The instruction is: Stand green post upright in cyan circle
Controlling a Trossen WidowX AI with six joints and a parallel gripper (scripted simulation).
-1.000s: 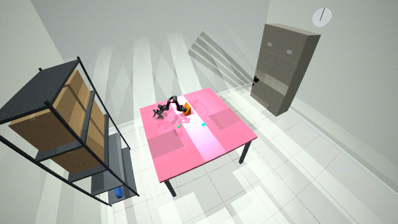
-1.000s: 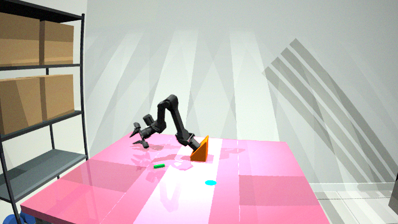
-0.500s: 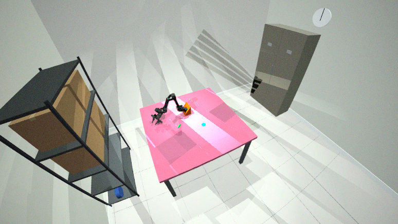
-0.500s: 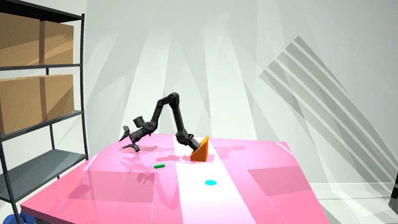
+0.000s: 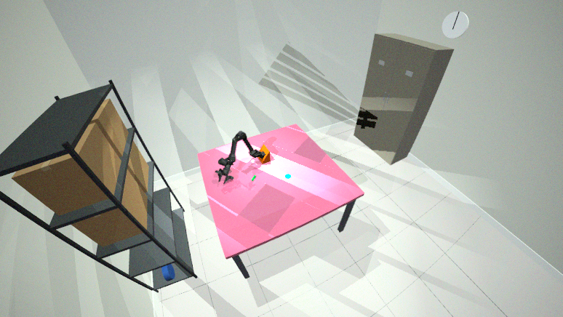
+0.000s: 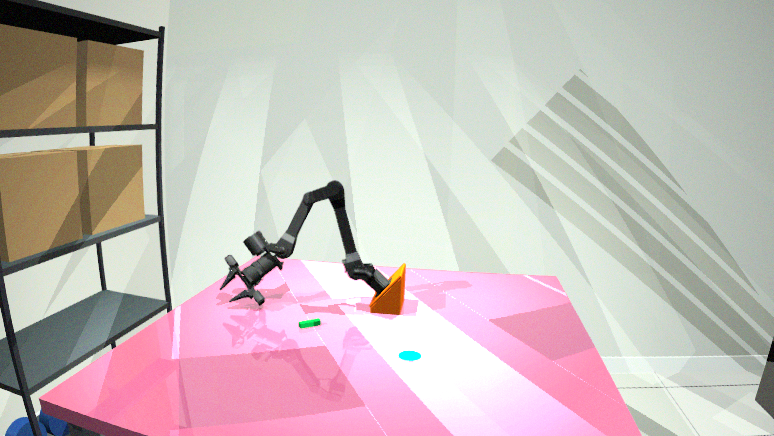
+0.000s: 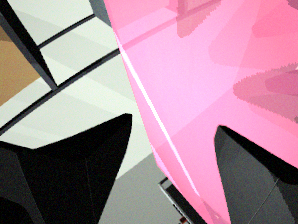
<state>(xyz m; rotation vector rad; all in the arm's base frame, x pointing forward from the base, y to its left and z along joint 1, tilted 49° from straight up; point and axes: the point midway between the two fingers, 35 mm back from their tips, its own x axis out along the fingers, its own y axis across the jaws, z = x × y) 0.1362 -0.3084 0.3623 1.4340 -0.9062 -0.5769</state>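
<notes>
The green post (image 5: pixel 253 177) (image 6: pixel 309 323) lies on its side on the pink table (image 5: pixel 244 235) (image 6: pixel 108 389). The flat cyan circle (image 5: pixel 287 176) (image 6: pixel 410 355) is on the table to the right of the post, with nothing on it. My gripper (image 5: pixel 221 182) (image 6: pixel 225 295) (image 7: pixel 174 127) is open and empty, its fingers partly spread. It hangs low near the table's left edge, to the left of the post and apart from it, pointing down and outward. Neither post nor circle shows in the wrist view.
An orange wedge (image 5: pixel 264 154) (image 6: pixel 394 294) stands at the arm's base. A dark shelf rack (image 5: pixel 149 196) (image 6: pixel 160 178) with cardboard boxes (image 6: pixel 111 86) stands beyond the table's left side. A tall cabinet (image 5: pixel 393 82) stands on the right, away from the table.
</notes>
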